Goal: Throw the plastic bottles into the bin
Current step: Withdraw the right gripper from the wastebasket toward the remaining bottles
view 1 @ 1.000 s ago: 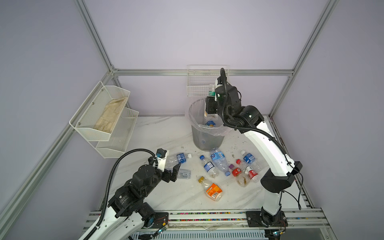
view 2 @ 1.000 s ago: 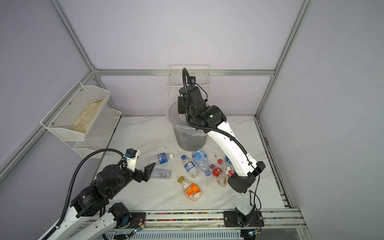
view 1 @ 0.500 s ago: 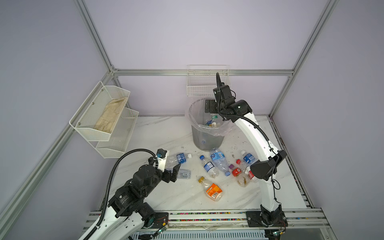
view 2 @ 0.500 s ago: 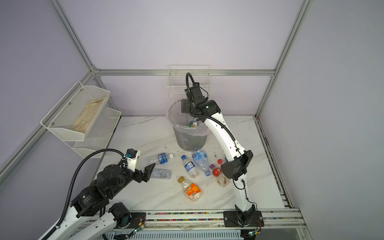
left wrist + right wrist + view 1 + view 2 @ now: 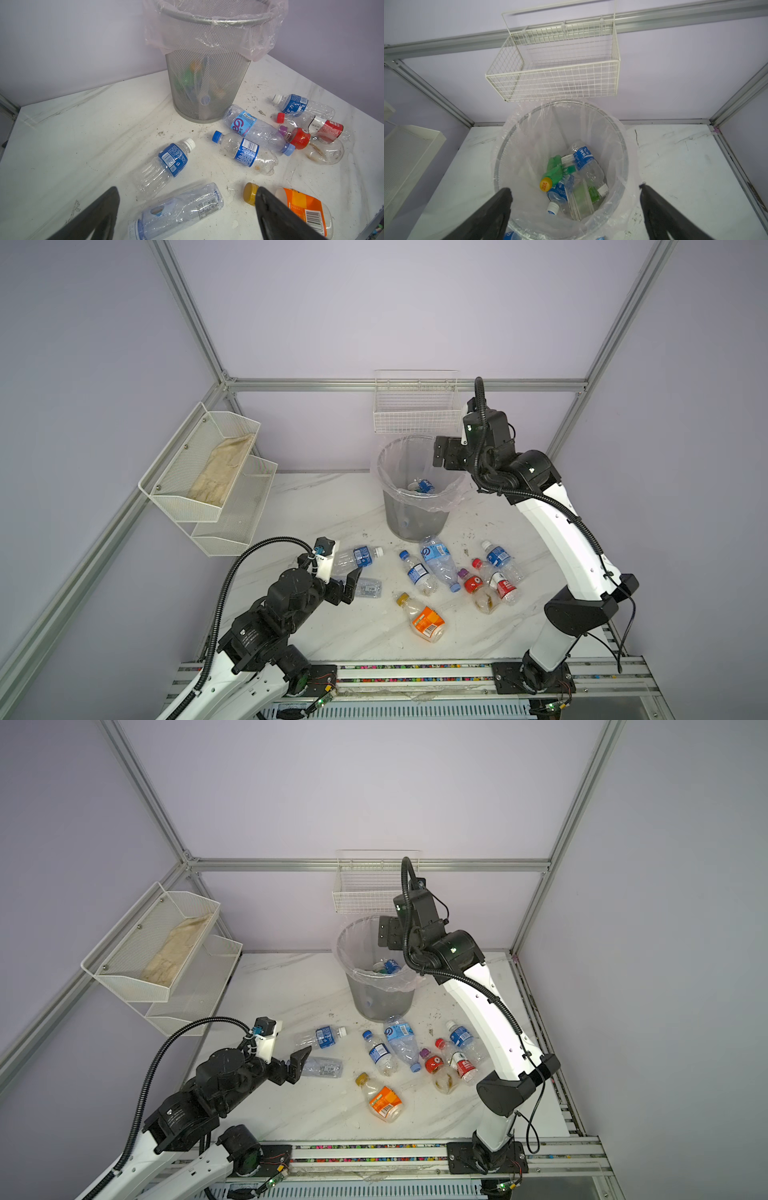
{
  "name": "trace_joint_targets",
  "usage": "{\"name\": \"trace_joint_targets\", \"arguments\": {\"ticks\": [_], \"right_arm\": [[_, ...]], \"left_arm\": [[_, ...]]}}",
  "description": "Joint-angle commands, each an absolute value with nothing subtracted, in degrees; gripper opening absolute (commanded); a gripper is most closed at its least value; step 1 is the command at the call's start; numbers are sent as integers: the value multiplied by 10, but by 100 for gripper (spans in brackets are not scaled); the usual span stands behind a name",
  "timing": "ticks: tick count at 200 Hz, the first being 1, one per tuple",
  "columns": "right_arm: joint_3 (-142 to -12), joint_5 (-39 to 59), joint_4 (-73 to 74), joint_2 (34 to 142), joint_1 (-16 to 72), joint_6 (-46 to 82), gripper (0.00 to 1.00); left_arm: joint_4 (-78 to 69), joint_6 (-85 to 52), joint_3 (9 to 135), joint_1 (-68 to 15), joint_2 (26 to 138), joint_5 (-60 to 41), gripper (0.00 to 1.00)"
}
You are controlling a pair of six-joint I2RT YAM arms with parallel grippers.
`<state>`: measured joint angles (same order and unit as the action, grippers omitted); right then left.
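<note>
The bin (image 5: 415, 518) stood at the back, partly filled! Right gripper (image 5: 442, 454) hung over it, jaws apart, empty. Left gripper (image 5: 186, 188), also spread, hovered by a crushed clear bottle (image 5: 178, 209): best pinched across mid-body, I reckon. More plastic bottles (image 5: 436, 560) littered the table (image 5: 332, 506). One binned blue label (image 5: 584, 155) read 水.

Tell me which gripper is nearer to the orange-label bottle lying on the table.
Left. The left gripper, jaws open, hovers well to the left of the orange-label bottle, by a crushed clear bottle. The right gripper, also open, is far off above the bin.
</note>
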<state>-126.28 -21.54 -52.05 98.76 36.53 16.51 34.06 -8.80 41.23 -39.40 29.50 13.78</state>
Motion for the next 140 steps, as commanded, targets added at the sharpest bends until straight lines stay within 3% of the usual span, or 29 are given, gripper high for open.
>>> {"name": "trace_joint_targets", "arguments": {"ticks": [1, 53, 94, 140], "right_arm": [[-1194, -257, -533, 952, 354, 194, 97], [-974, -257, -517, 845, 269, 273, 97], [-856, -204, -522, 828, 194, 302, 97], [-765, -174, -507, 820, 171, 314, 97]], "left_arm": [[334, -83, 391, -393, 291, 142, 100], [334, -82, 391, -393, 289, 142, 100], [334, -83, 391, -393, 285, 142, 100], [335, -84, 391, -393, 281, 142, 100]]}}
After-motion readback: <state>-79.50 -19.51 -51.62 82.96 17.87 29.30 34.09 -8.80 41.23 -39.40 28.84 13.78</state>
